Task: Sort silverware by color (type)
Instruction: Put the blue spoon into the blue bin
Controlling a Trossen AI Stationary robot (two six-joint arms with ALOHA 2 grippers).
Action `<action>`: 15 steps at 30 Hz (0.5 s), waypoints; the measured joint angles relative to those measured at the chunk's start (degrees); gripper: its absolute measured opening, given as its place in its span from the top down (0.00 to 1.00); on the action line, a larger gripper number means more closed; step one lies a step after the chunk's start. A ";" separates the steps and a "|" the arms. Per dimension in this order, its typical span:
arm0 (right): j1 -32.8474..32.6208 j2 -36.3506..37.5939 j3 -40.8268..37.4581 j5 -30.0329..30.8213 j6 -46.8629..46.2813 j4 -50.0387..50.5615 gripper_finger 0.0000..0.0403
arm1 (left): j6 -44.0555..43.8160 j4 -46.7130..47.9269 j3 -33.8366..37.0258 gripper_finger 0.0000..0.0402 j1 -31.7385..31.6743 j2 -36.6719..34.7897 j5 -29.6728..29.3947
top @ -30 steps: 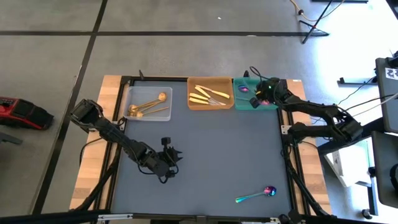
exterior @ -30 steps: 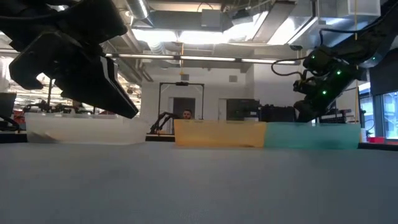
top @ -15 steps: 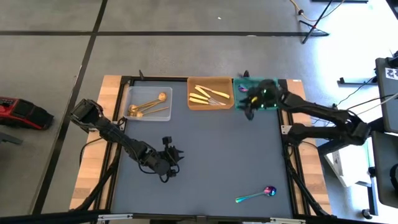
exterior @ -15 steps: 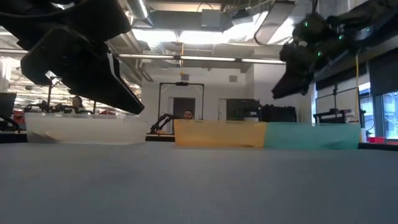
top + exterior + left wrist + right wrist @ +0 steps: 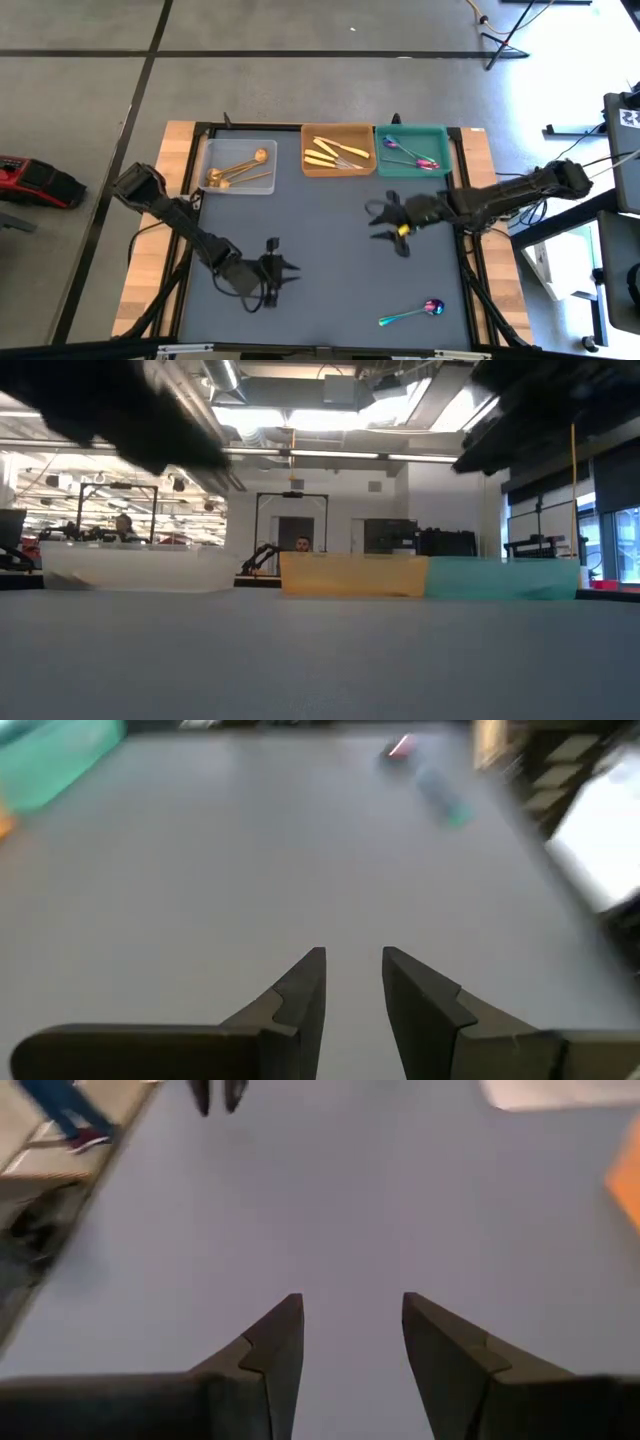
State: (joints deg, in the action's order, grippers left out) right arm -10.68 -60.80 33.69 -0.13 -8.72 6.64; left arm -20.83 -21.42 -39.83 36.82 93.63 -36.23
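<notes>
Only one iridescent spoon (image 5: 412, 314) was left, lying near the table's front edge. The right gripper (image 5: 383, 221) had just swung off the teal tray (image 5: 445, 150), jaws apart and empty, probably heading for it. The left gripper (image 5: 285, 270) hovered narrowly open.

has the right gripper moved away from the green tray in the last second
Yes. The right gripper has left the green tray and now hangs over the mat's middle, nearer the table's front edge, fingers open and empty.

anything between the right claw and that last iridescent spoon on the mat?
Nothing visible. Bare mat lies between the right claw, open and empty, and the iridescent spoon near the table's front edge. The left claw hovers off to the side.
</notes>
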 joint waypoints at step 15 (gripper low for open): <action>-34.10 -6.04 0.00 13.50 -16.32 -2.29 0.60 | 3.37 -13.86 -18.20 0.76 4.48 18.62 0.28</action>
State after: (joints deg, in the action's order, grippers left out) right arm -44.78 -66.84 33.69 13.38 -25.04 4.35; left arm -17.45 -35.28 -58.03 41.29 112.25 -35.95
